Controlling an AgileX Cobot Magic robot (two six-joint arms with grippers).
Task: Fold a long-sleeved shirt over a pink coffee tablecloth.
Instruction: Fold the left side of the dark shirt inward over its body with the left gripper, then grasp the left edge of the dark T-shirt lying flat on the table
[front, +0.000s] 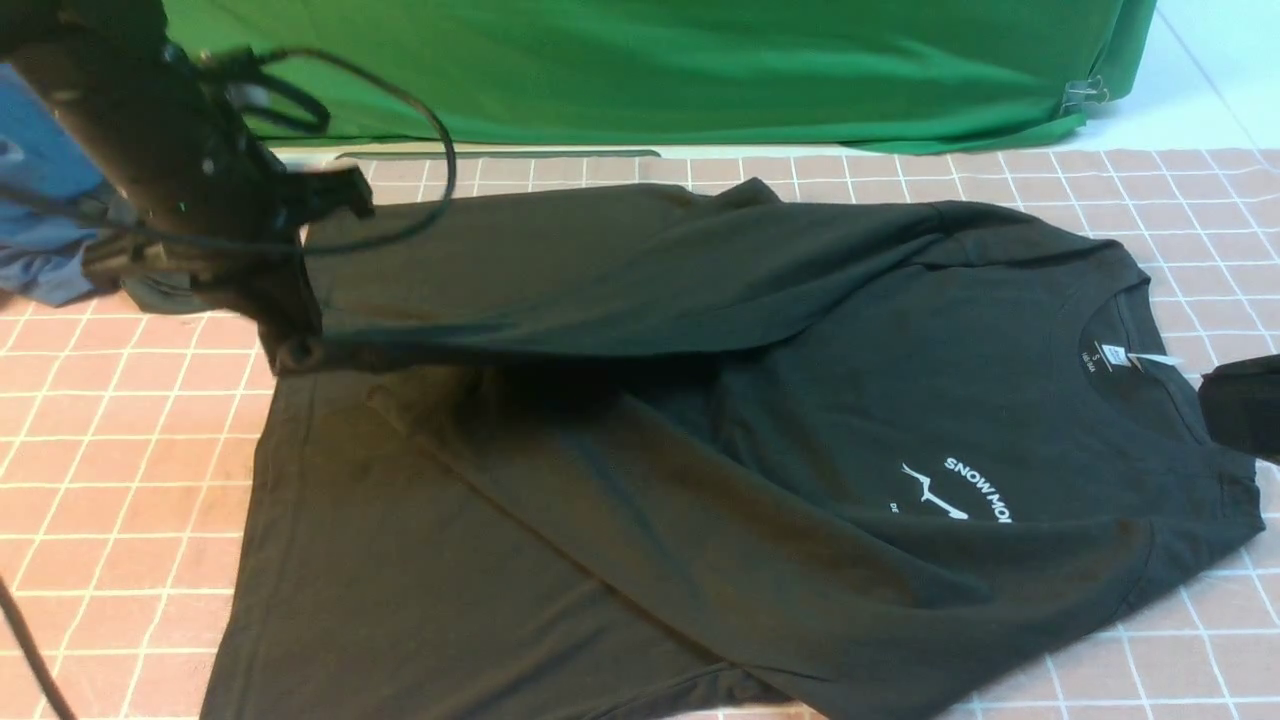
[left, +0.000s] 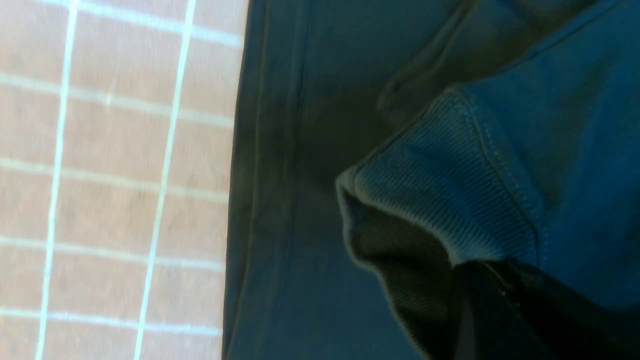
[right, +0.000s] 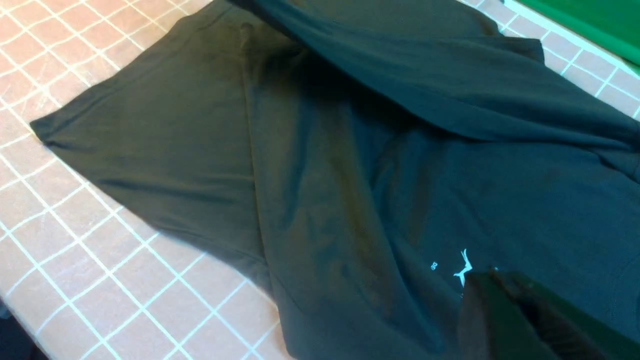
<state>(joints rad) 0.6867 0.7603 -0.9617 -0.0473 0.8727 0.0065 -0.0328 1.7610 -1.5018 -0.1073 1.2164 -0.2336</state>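
pinching the long-sleeved shirt (front: 700, 500) cuff (left: 440, 170), left fingers (left: 525, 310) hover; right fingers (right: 515, 320) pressed together

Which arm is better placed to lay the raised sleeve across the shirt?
Left: the left gripper is shut on the sleeve cuff, lifted above the long-sleeved shirt; the right gripper is off by the collar.

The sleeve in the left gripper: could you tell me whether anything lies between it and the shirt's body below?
The other sleeve does: the left gripper holds the cuff above the long-sleeved shirt, whose other sleeve lies folded across the body beneath.
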